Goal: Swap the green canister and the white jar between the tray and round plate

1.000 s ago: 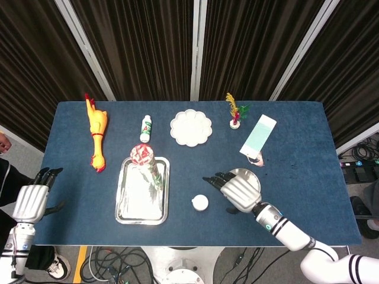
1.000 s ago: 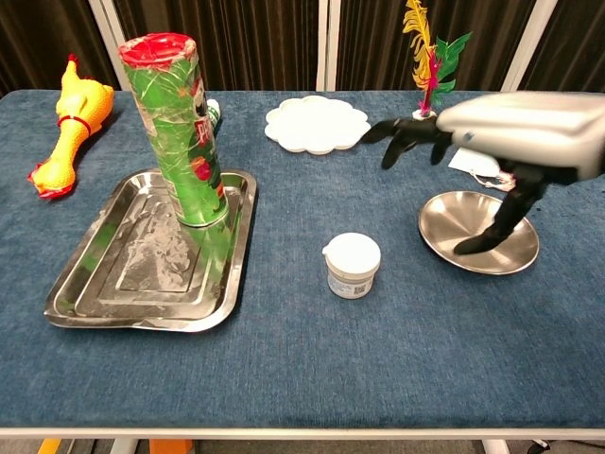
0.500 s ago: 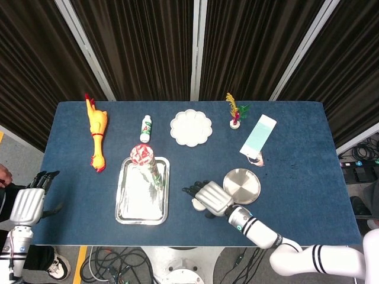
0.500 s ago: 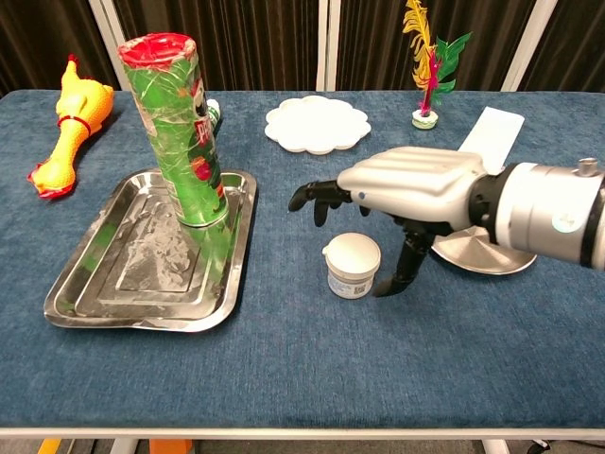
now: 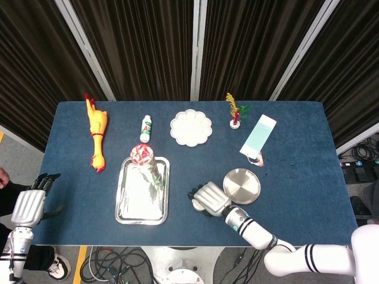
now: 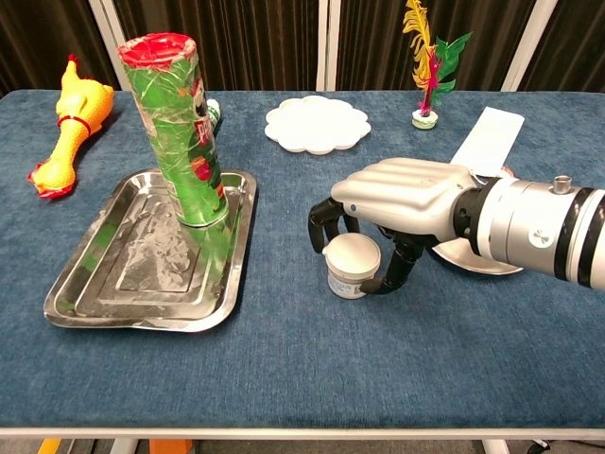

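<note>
The tall green canister (image 6: 184, 142) with a red lid (image 5: 142, 155) stands upright at the far end of the steel tray (image 6: 95, 284) (image 5: 127, 204). The white jar (image 6: 352, 268) sits on the blue cloth between the tray and the round metal plate (image 5: 246, 186) (image 6: 477, 265). My right hand (image 6: 406, 194) (image 5: 208, 198) lies over the jar and grips it, fingers curled down its left side and thumb against its right. The head view hides part of the jar under the hand. My left hand (image 5: 28, 207) hangs open off the table's left edge.
A yellow rubber chicken (image 5: 96, 133) lies at the far left. A small bottle (image 5: 145, 128), a white scalloped dish (image 5: 190, 127), a feather shuttlecock (image 5: 235, 112) and a pale blue card (image 5: 258, 136) line the back of the table.
My right hand has swung left from over the round plate to the white jar, lowered, and curled its fingers around it. The left hand has drifted slightly further off the table.
</note>
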